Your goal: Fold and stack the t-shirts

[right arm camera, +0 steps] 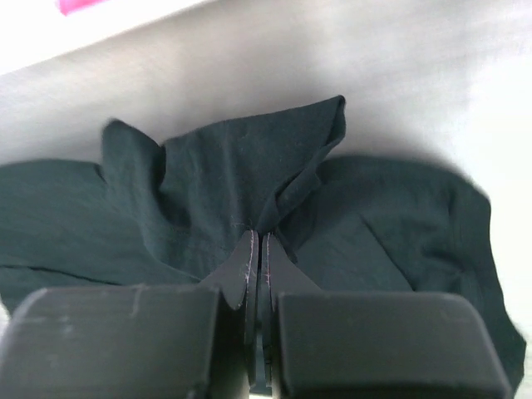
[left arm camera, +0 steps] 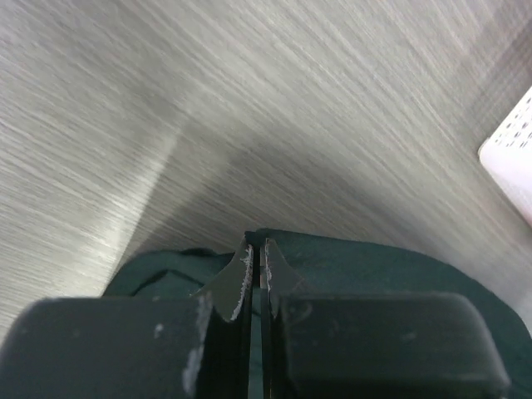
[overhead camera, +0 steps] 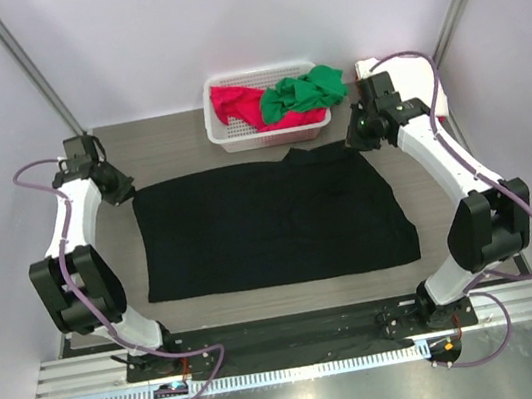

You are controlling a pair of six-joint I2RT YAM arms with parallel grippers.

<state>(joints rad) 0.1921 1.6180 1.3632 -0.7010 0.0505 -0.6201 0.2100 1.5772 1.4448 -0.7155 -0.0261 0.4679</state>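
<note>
A black t-shirt is spread across the middle of the table, its far edge held up by both grippers. My left gripper is at its far left corner. In the left wrist view my left gripper has its jaws closed on the edge of the black cloth. My right gripper is at the far right corner, by a sleeve. In the right wrist view my right gripper is shut, pinching a raised fold of the black shirt. A red t-shirt and a green t-shirt lie crumpled in the basket.
The white lattice basket stands at the back centre, just beyond the shirt's far edge; its corner shows in the left wrist view. A white thing with a pink patch sits at the back right behind the right arm. Walls enclose both sides.
</note>
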